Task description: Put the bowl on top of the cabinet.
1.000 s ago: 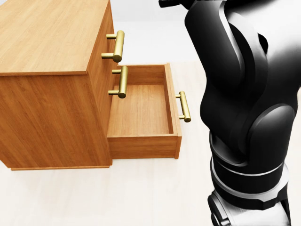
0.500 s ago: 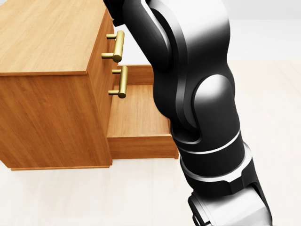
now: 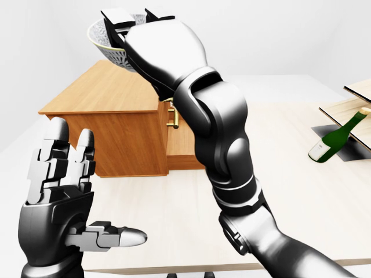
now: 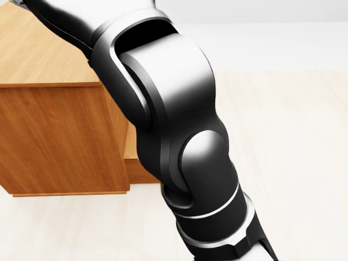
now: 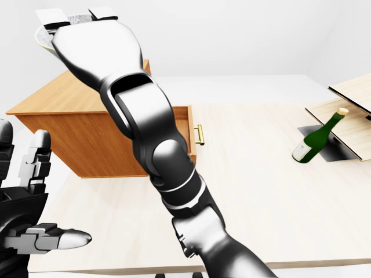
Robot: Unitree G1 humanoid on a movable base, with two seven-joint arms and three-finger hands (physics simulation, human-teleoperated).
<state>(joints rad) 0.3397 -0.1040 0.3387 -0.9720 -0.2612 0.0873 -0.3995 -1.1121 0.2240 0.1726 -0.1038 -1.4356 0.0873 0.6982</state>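
A white patterned bowl (image 3: 106, 45) with a pale yellow rim hangs high in the left-eye view, above the top of the wooden cabinet (image 3: 110, 92). My right hand (image 3: 134, 22) is shut on the bowl's rim, with dark fingers hooked over the edge. The right arm rises from the bottom right of the view and hides most of the bowl in the right-eye view. My left hand (image 3: 87, 185) stands open at the lower left, palm inward and holding nothing. In the head view the right arm covers the middle, and only the cabinet top (image 4: 38, 54) and one cabinet side show.
The cabinet's lower drawer (image 5: 186, 124) stands pulled out, with a brass handle (image 5: 199, 134). A green bottle (image 3: 337, 135) leans at the right by a dark floor opening. Pale wooden panels (image 5: 353, 95) lie at the far right.
In the head view my right arm has swung left across the picture and now covers the open drawer and the brass handles. The cabinet has not moved.
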